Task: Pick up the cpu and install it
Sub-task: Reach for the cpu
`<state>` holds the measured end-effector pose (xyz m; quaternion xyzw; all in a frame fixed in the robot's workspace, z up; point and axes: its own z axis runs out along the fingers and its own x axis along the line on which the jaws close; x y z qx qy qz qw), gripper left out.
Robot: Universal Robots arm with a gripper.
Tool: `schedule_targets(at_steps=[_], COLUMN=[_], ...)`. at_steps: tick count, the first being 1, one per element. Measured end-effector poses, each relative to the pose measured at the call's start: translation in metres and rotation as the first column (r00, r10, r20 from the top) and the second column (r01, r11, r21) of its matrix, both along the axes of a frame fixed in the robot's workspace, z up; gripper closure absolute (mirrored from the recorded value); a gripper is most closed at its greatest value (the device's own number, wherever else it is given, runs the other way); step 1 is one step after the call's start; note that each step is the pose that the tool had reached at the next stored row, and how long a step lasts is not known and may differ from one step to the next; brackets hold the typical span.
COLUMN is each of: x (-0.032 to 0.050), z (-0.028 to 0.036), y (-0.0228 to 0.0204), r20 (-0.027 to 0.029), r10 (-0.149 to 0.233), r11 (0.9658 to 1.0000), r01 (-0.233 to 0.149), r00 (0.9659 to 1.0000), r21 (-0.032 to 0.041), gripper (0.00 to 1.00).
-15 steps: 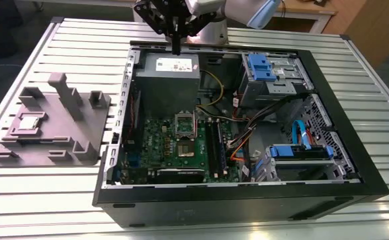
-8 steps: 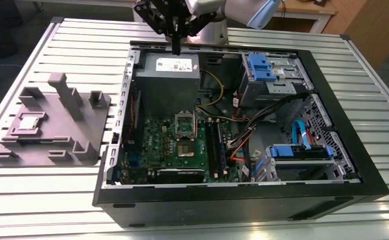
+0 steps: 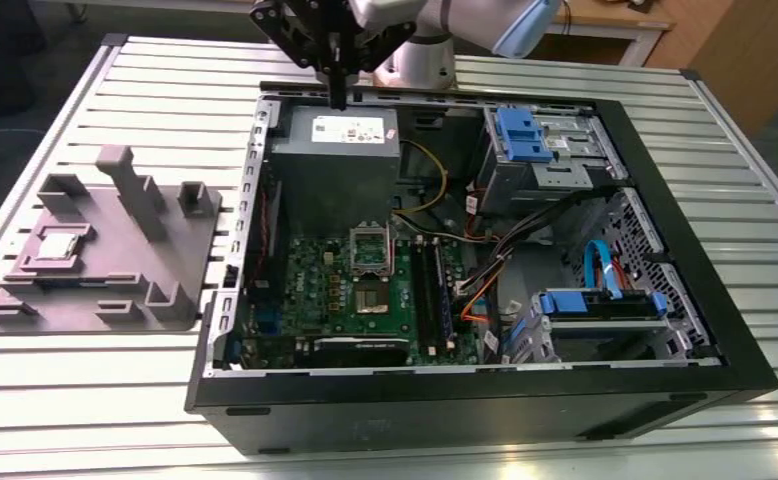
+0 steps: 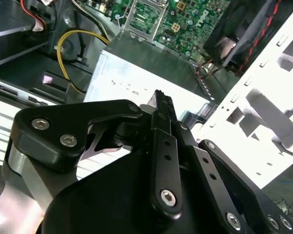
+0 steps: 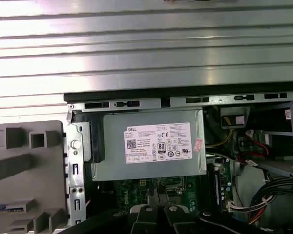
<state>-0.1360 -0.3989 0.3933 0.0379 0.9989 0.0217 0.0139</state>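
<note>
One small silver-grey square cpu [image 3: 58, 244] on tray [image 3: 96, 322]; end effector [image 3: 340, 98] closed, empty.

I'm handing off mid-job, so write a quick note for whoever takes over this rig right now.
Gripper: shut, holding nothing, hovering above the power supply inside the open PC case.
Cpu: lies on the grey tray, beside the case on the exterior view's left, well apart from the gripper.
Done: nothing that shows; the cpu is not yet lifted.
Left: pick up the cpu and install it on the green motherboard.
</note>
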Motion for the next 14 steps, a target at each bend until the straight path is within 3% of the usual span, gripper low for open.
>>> schedule_targets(at_steps=[4, 14], x=[-0.0064, -0.0076], z=[0.0, 0.0], y=[0.0, 0.0], r20=[0.0011, 0.0011], r10=[0.0, 0.0], r11=[1.0, 1.0], r01=[0.0, 0.0], r00=[1.0, 1.0], r21=[0.0, 0.0], gripper=[0.9, 0.9])
